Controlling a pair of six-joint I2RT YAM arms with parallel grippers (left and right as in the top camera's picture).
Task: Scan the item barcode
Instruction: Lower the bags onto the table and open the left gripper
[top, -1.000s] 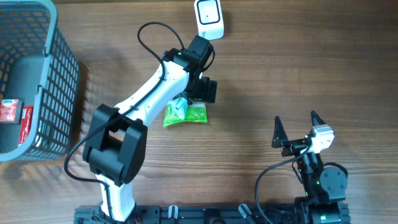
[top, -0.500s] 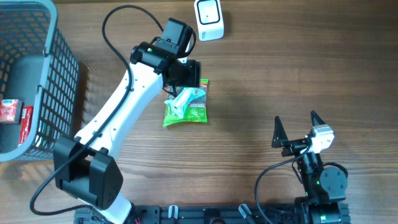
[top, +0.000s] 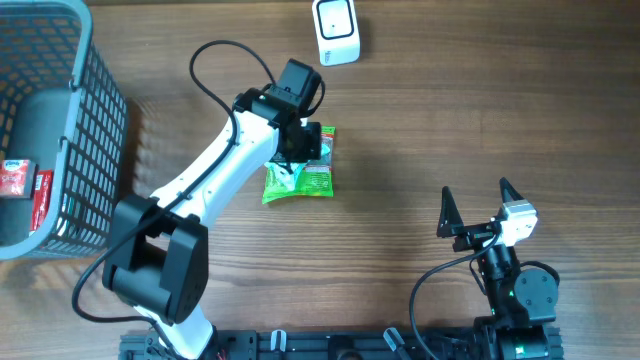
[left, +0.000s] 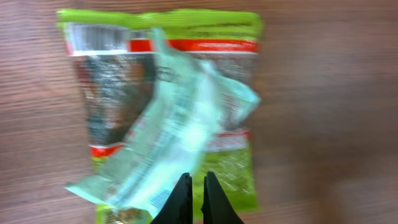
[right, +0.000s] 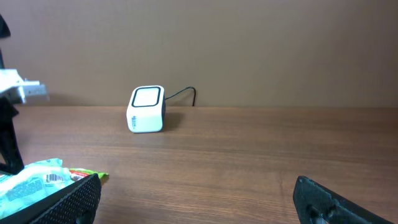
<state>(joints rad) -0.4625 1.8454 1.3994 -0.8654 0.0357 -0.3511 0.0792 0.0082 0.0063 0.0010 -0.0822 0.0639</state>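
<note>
Green film packet (top: 314, 183), with a pale crumpled wrapper (top: 288, 176) lying across it, rests flat on the wooden table (top: 420, 110) near the middle, well short of the white scanner (top: 335, 30) at the far edge. Change noted: the left gripper (top: 308, 140), wide open a second ago, has closed fully above the packet. In the wrist view its fingertips (left: 184, 182) stand almost together over the wrapper's edge. No film is caught between them. Judgement: this is before the grasp, and the scan is not yet begun. The pack must be lifted and its code turned to the scanner. The left arm reaches out from the near left, elbow raised and wrist pitched down over the packet. The right gripper (top: 475, 188) sits near right, spread wide and holding nothing. A grey basket (top: 100, 120) stands far left.
</note>
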